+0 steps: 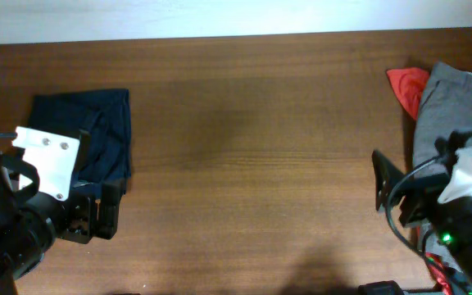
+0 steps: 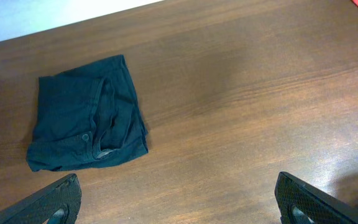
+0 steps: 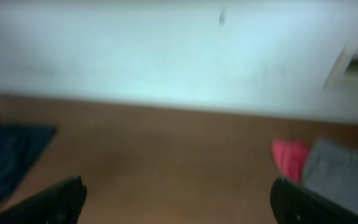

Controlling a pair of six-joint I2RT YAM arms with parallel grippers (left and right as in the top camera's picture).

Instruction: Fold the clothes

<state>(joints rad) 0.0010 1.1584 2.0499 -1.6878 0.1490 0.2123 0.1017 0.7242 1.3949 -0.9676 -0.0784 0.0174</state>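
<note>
Jaws spread wide and empty, the left gripper (image 2: 178, 202) hangs over the near side of the table (image 1: 252, 164). Just beyond it, ahead and to the left of where it points, lie the clothes (image 2: 87, 124), the dark navy shorts, flat on the wood near the table's left end. They look already folded into a compact bundle. It is nearly square, with the slightly longer side running away from the gripper and the button and waistband toward its near edge.

The right gripper (image 1: 383, 184) is also wide and holds nothing. It is at the other end of the table, well apart from the shorts. So the left arm is clearly the nearer one, and I judge that any last fold or press falls to it, reaching forward and a little leftward.

Farther off, at the far right corner, a grey garment (image 1: 453, 102) lies touching a red cloth (image 1: 406, 86).
</note>
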